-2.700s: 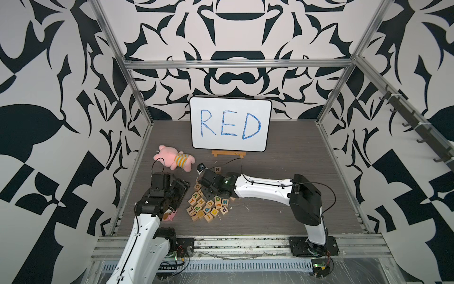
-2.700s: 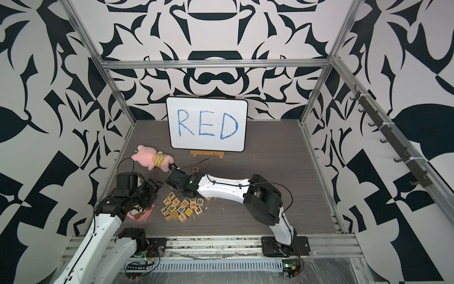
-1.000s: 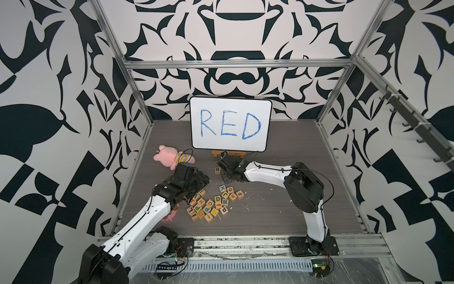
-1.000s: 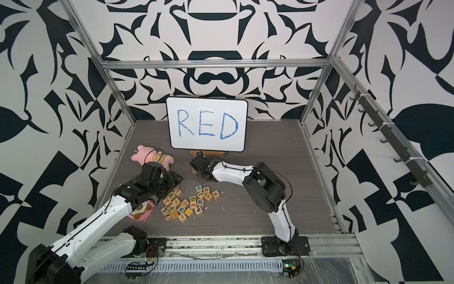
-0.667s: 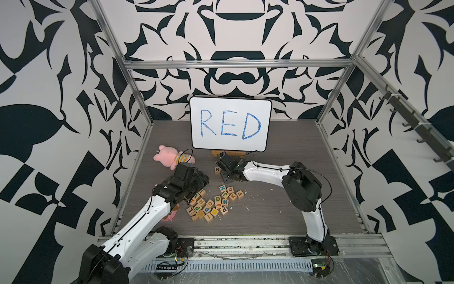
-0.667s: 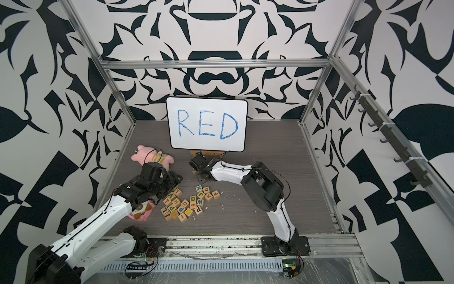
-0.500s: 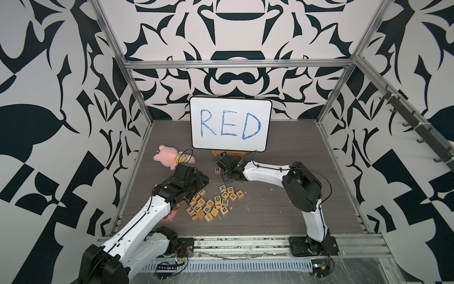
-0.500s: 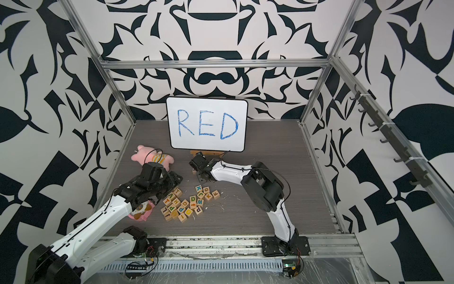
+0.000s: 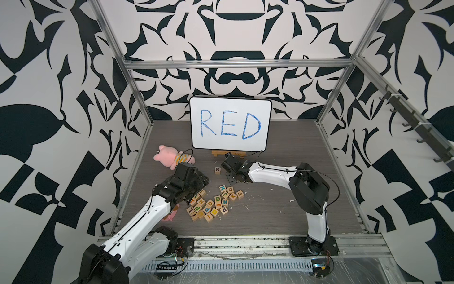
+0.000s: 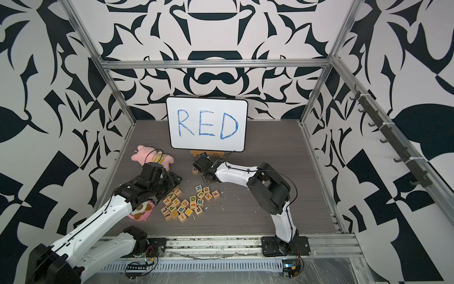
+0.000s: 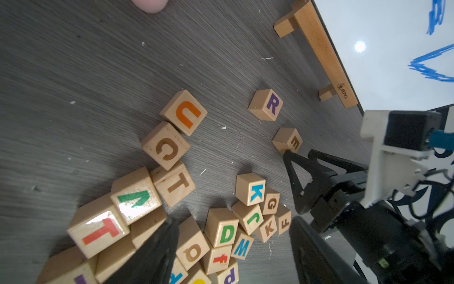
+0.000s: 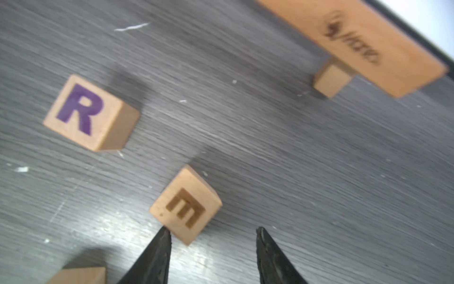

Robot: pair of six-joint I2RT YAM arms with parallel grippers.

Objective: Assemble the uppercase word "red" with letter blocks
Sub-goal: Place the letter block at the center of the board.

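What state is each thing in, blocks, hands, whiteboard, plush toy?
R block: on the table, R up, alone.
E block: on the table, ungripped, E up but askew.
D block: in the pile, D up.
right hand: open, empty, tips by the E block.
left hand: open, empty, over the pile.
whiteboard: upright, RED written in blue.
pink plush toy: lying on the table.
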